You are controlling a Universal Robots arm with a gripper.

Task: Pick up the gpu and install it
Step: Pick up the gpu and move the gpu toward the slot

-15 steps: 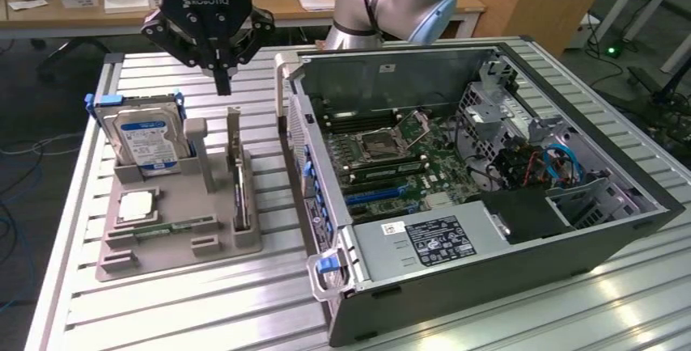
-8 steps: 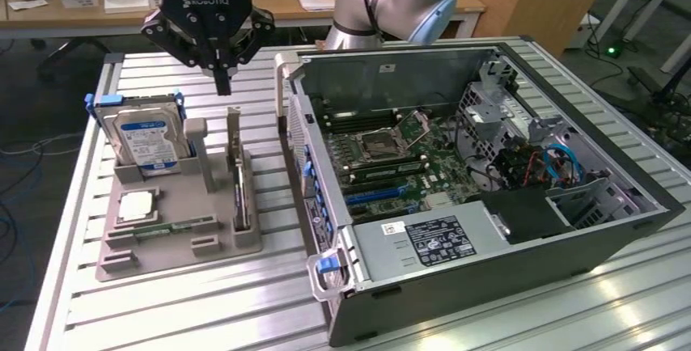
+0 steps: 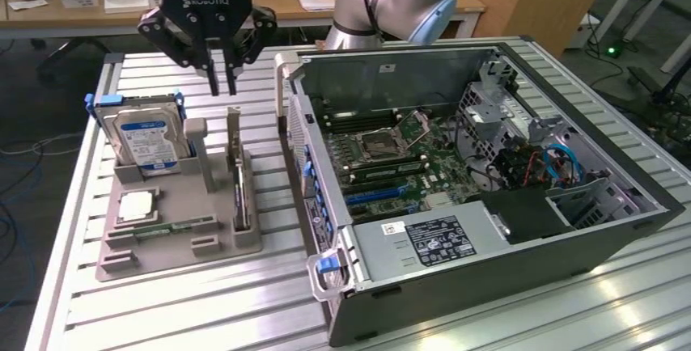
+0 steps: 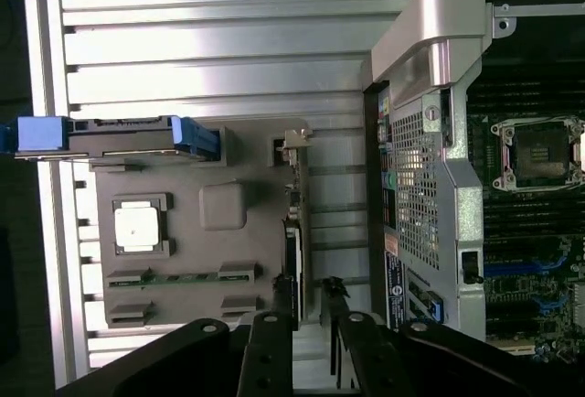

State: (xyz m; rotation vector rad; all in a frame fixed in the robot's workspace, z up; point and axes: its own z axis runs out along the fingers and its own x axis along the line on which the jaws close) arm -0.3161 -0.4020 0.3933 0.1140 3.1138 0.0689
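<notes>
Writing: "ROBOTIQ" in white on the gripper (image 3: 222,90) body, right way up in the exterior view. Drive (image 3: 146,137) has a blue-and-white label, text too small to read. PSU (image 3: 432,240) inside the open case (image 3: 486,286) has a black label with white print, also unreadable

Gpu (image 3: 236,175): stands on its long edge in a slot of the grey tray (image 3: 151,260), which sits on the slatted table (image 3: 194,310). It is between drive and case. A chip (image 3: 137,204) lies flat and a RAM stick (image 3: 173,227) stands on edge in the same tray

Gripper: hangs over the gpu, fingers (image 3: 213,80) pointing down, tips clear of the card and not touching. Fingers are parted by a narrow gap with nothing between them

Wrist view: gpu (image 4: 294,223) shows edge-on as a thin line running in toward the gripper (image 4: 308,285), lying nearer one finger than the other
</notes>
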